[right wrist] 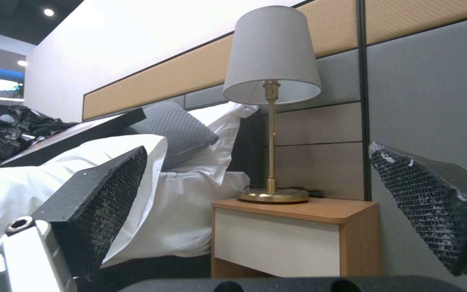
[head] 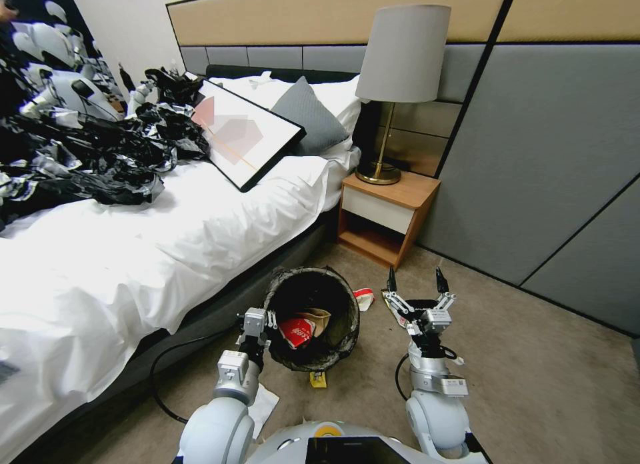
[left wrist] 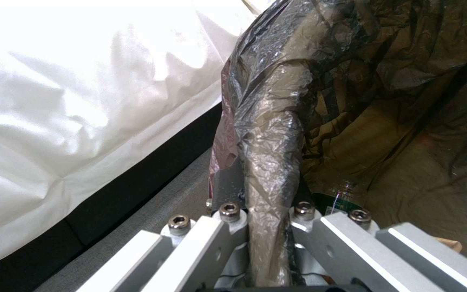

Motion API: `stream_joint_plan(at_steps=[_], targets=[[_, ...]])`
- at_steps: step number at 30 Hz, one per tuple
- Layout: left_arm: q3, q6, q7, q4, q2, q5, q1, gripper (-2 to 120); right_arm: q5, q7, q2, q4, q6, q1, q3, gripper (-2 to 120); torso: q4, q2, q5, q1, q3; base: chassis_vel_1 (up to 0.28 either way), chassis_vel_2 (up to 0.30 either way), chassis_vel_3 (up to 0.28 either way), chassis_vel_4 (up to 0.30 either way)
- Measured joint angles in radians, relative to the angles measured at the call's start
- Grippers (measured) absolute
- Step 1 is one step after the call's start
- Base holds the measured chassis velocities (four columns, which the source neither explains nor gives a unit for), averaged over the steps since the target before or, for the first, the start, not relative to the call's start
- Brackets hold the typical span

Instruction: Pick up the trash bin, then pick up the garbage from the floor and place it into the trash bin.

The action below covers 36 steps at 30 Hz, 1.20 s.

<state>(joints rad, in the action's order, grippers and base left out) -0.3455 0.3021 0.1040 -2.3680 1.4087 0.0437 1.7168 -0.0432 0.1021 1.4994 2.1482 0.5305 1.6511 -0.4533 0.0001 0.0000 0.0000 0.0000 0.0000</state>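
Your left gripper [left wrist: 266, 227] has its jaws closed tight over the bin [head: 313, 317] at its rim, one finger inside and one outside, with the bag [left wrist: 268, 134] pinched between them; that grip on the lip is what lets you carry the bin with its mouth up and open. Your right gripper [head: 419, 292] hangs just beside the bin, jaws spread wide and holding nothing, pads pointing toward the nightstand [right wrist: 293, 239]. The bin sits tilted between the bed [head: 133, 251] and the right arm, with a red wrapper [head: 297, 332] and brown scrap [head: 319, 317] already inside. More garbage lies on the carpet: a red-and-white wrapper [head: 364, 297] between bin and right gripper, a yellow packet [head: 319, 380] just below the bin, white paper [head: 263, 404] under the left arm. You likely hold the bin close so each drop is short
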Motion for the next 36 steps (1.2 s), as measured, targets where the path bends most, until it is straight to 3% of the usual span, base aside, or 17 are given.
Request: stream_joint_plan(at_steps=[20, 36], targets=[[-0.001, -0.002, 0.001, 0.002, 0.001, 0.001, 0.000, 1, -0.003, -0.003, 0.004, -0.015, 0.028, -0.014, -0.003, 100, 0.0000, 0.000, 0.0002, 0.000, 0.000, -0.091, 0.087, 0.091, -0.083], [-0.001, -0.003, 0.002, 0.003, 0.003, 0.004, 0.000, 1, -0.011, -0.012, 0.005, -0.022, 0.034, -0.020, -0.007, 100, 0.0000, 0.000, 0.0000, 0.000, 0.000, -0.002, 0.006, 0.008, -0.008]])
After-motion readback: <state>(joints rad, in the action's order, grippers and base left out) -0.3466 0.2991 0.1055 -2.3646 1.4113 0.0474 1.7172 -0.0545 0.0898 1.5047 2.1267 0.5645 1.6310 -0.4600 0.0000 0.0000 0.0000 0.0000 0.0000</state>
